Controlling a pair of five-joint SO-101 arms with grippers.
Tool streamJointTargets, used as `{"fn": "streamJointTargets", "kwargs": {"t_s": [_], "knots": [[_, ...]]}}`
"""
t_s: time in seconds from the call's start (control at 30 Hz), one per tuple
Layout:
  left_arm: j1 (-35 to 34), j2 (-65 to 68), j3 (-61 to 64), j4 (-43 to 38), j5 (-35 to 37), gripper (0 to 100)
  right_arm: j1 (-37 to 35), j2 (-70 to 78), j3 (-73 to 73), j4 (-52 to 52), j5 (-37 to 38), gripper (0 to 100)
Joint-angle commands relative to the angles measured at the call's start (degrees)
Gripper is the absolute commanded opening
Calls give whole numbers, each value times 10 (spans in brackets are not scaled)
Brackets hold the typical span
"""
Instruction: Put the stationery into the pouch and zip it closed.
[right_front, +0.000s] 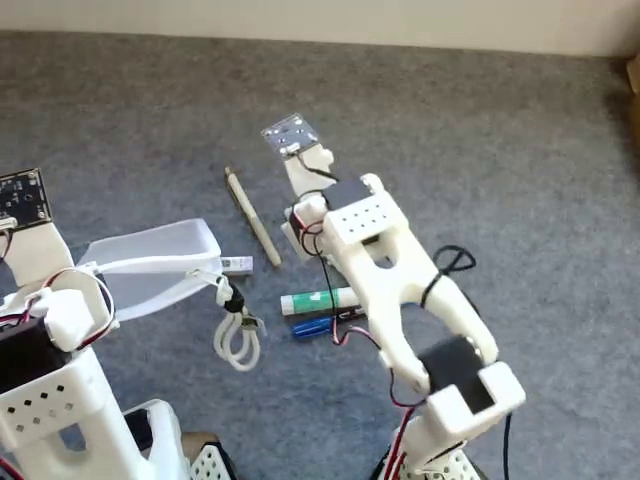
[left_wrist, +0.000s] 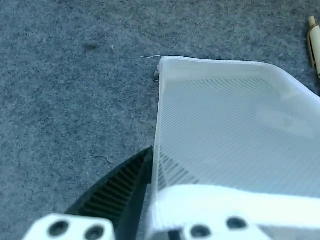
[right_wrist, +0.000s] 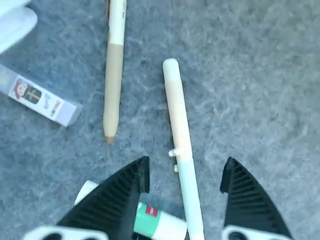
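Translucent white pouch (right_front: 150, 265) is noted left of centre on the grey worktop (right_front: 520, 130). Its near edge appears to be clamped by the left pincer (left_wrist: 152, 175), though the contact is partly hidden. Right pincer (right_wrist: 187, 162) is held wide over a white-and-beige pen (right_wrist: 179, 140), one finger on either side, neither touching. A second beige pen (right_front: 252, 215), a small clear box (right_front: 237, 265), a green-and-white tube (right_front: 320, 300) and a blue pen (right_front: 315, 326) are scattered about centre frame.
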Motion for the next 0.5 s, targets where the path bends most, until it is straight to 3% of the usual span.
{"fn": "streamJointTargets", "kwargs": {"t_s": [0.0, 0.47], "knots": [[-7, 9, 1, -12, 7, 5, -6, 18, -59, 0, 30, 224], [-7, 9, 2, -11, 7, 5, -22, 167, -159, 0, 41, 224]]}}
